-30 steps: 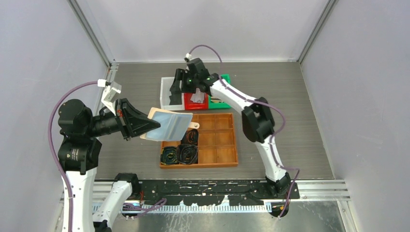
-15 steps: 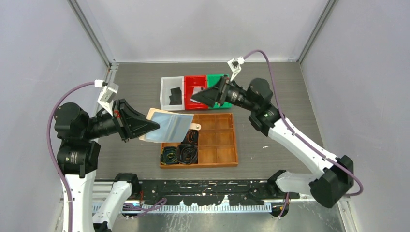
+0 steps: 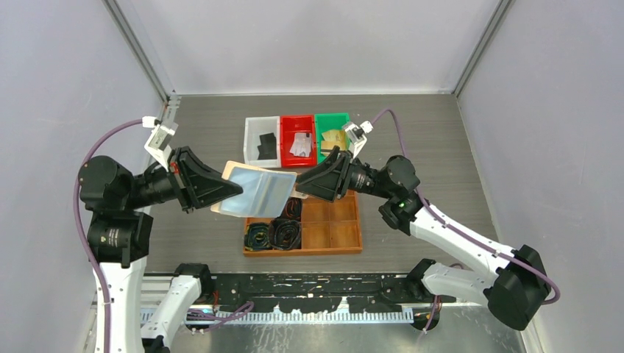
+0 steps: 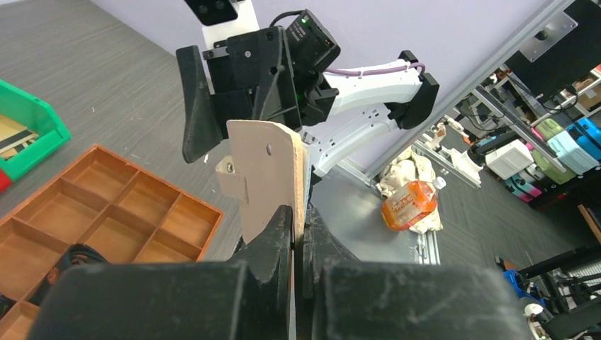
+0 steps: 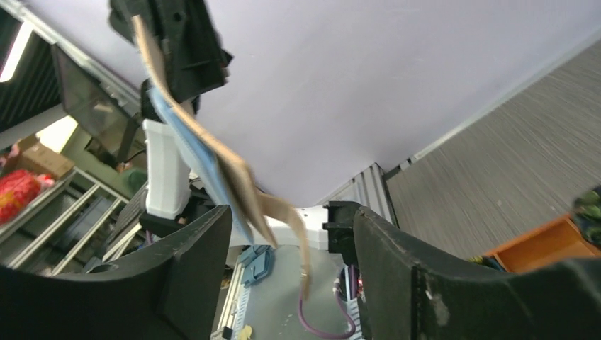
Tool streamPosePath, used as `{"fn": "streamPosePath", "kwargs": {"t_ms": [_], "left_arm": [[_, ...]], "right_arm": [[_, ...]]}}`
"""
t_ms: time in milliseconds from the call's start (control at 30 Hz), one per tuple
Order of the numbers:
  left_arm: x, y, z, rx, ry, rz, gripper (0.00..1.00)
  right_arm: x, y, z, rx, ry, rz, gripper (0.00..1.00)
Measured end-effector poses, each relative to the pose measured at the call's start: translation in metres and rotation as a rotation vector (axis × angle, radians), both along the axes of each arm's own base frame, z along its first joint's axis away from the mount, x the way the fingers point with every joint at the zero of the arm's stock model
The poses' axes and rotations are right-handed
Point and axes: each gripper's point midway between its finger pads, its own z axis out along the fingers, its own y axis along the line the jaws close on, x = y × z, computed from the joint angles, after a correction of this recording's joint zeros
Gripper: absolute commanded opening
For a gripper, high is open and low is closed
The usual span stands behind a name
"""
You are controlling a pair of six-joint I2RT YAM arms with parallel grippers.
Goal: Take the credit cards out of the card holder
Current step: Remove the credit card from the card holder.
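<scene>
My left gripper (image 3: 237,188) is shut on the tan card holder (image 3: 262,193) and holds it above the table, its pale blue shiny pocket facing up. In the left wrist view the card holder (image 4: 273,166) stands edge-on between the pinching fingers (image 4: 278,237). My right gripper (image 3: 303,184) is open at the holder's right edge, by the strap tab. From the right wrist the holder (image 5: 212,159) and its strap hang between the spread fingers (image 5: 191,255). Credit cards lie in the bins: black (image 3: 268,147), white (image 3: 300,144), gold (image 3: 335,139). No card shows in the holder.
White bin (image 3: 252,140), red bin (image 3: 286,140) and green bin (image 3: 343,120) stand in a row at the back. A wooden divided tray (image 3: 331,234) sits under the holder, with dark coiled belts (image 3: 274,234) in its left compartments.
The right arm swung back from the white bin toward me, and its open gripper now faces the holder's free edge. The left gripper kept holding the holder almost still.
</scene>
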Motion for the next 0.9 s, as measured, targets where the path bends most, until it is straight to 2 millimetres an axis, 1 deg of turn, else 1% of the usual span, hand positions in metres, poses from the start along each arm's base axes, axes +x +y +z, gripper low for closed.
{"fn": "streamPosePath", "kwargs": {"t_ms": [67, 167, 333, 400, 500, 633, 667, 733, 767, 833, 900], "left_arm": [[0.002, 0.0, 0.001, -0.005, 0.01, -0.001, 0.0], [0.006, -0.001, 0.003, -0.011, 0.022, -0.002, 0.0], [0.012, -0.001, 0.002, -0.014, 0.042, -0.002, 0.0], [0.014, -0.001, 0.002, -0.015, 0.046, -0.002, 0.0], [0.015, -0.001, 0.002, -0.017, 0.054, -0.001, 0.0], [0.014, -0.001, 0.003, -0.021, 0.06, -0.002, 0.0], [0.015, -0.001, 0.004, -0.022, 0.06, -0.002, 0.0], [0.015, -0.001, 0.005, -0.024, 0.056, -0.002, 0.0], [0.015, -0.001, 0.006, -0.026, 0.059, -0.002, 0.0], [0.015, -0.001, 0.007, -0.029, 0.058, -0.003, 0.0], [0.015, -0.001, 0.008, -0.031, 0.057, -0.003, 0.0]], "right_arm": [[-0.009, 0.004, 0.008, 0.033, -0.029, 0.034, 0.61], [-0.018, 0.008, 0.013, 0.059, -0.047, 0.071, 0.51], [-0.024, 0.011, 0.017, 0.083, -0.058, 0.099, 0.37], [-0.024, 0.011, 0.019, 0.089, -0.058, 0.1, 0.34], [-0.024, 0.011, 0.02, 0.096, -0.053, 0.097, 0.32], [-0.02, 0.013, 0.017, 0.09, -0.037, 0.089, 0.27], [-0.018, 0.014, 0.014, 0.083, -0.028, 0.085, 0.28], [-0.014, 0.016, 0.009, 0.066, -0.008, 0.076, 0.41], [-0.013, 0.017, 0.007, 0.06, 0.0, 0.072, 0.44], [-0.009, 0.019, 0.003, 0.047, 0.015, 0.063, 0.45], [-0.007, 0.02, 0.003, 0.044, 0.019, 0.056, 0.49]]}}
